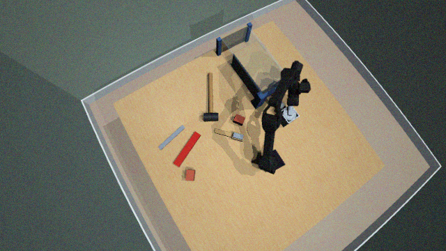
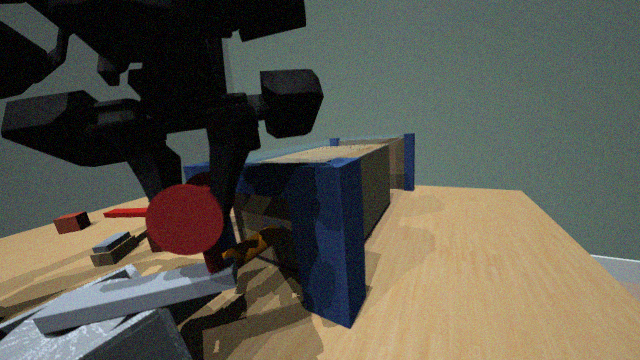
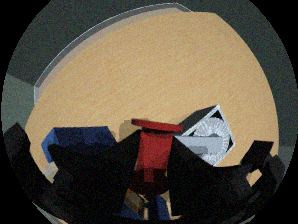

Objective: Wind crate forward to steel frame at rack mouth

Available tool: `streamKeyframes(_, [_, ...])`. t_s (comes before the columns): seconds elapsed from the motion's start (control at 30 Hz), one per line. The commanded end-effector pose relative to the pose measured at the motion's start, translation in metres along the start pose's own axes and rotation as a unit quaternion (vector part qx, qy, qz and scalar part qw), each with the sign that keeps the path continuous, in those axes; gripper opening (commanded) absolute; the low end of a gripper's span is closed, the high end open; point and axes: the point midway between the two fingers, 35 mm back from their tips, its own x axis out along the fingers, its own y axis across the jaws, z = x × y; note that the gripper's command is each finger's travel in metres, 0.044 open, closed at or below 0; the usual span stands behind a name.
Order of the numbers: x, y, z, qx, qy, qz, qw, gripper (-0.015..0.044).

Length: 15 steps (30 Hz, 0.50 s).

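The winch (image 1: 292, 118) (image 3: 225, 145) (image 2: 135, 340) stands on the bench before the cubby mouth. The winch handle's grey arm (image 2: 145, 295) (image 3: 200, 143) lies across its top, the red grip (image 2: 184, 220) (image 3: 155, 150) upright on the cubby side. My gripper (image 3: 153, 135) is shut on that grip. The key and hole are hidden. The blue steel frame (image 2: 350, 240) (image 1: 262, 98) (image 3: 82, 140) borders the mouth. An orange strap (image 2: 255, 244) runs into it. A dim brown shape, seemingly the crate (image 2: 265, 207), shows inside; its gap to the frame and any tilt cannot be judged.
The clear-panelled cubby (image 1: 263, 64) has a dark side wall (image 1: 247, 78). Left of the arm lie a mallet (image 1: 210, 94), a brush (image 1: 224, 133), a red block (image 1: 239, 119), a red bar (image 1: 187, 149), a grey bar (image 1: 171, 137) and another red block (image 1: 189, 175).
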Motion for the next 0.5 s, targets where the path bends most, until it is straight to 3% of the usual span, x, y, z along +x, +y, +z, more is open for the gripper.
streamKeyframes(0.0, [-0.005, -0.003, -0.022, -0.009, 0.012, -0.006, 1.000, 0.0000])
streamKeyframes(0.47, [-0.012, -0.010, -0.037, -0.009, 0.013, -0.006, 1.000, 0.0000])
